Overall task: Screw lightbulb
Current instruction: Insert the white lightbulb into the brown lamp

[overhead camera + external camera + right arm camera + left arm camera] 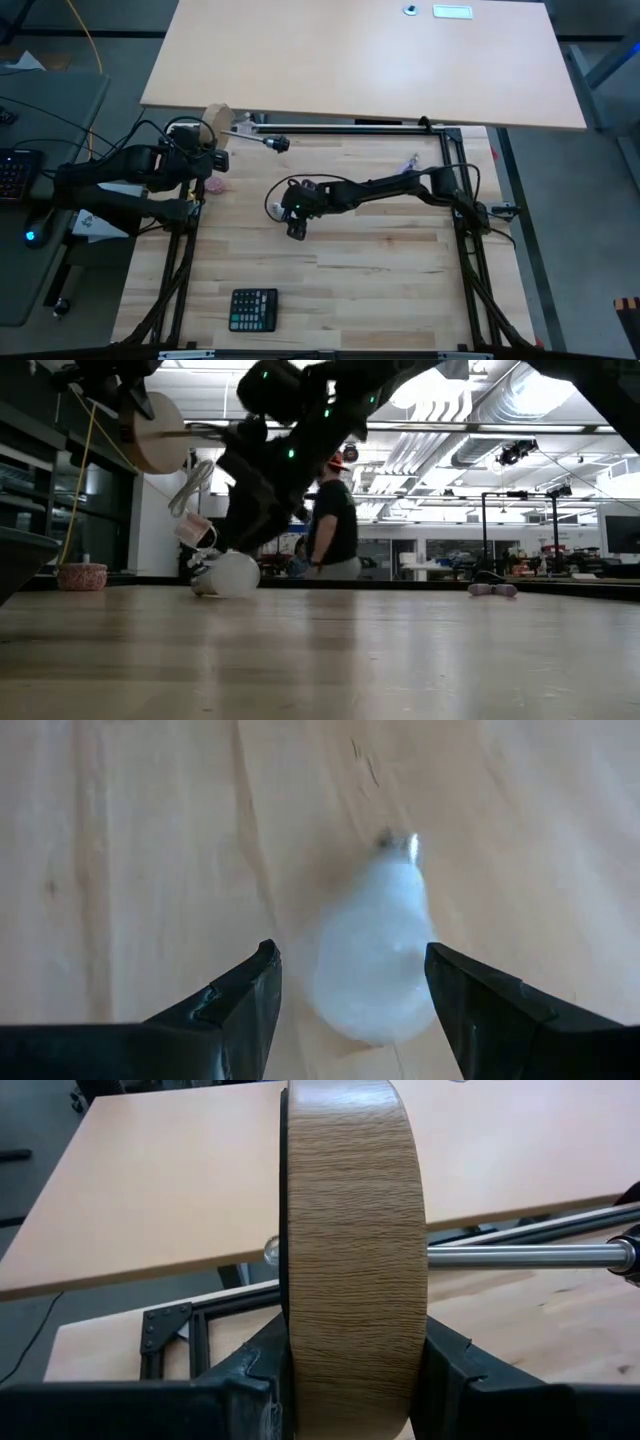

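1. No text, label, brand or number can be read in any view.
2. The calculator (253,309) on the bench (380,270) shows keys, but their markings are too small to read.

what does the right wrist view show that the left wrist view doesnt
Only the right wrist view shows the lightbulb lying on the wooden table, between the open fingers of the right gripper, which do not visibly touch it, its metal base pointing away from the camera.

Only the left wrist view shows the wooden disc clamped edge-on in the left gripper, with a metal rod sticking out and a pale tabletop behind.

Both look past their own dark fingers.
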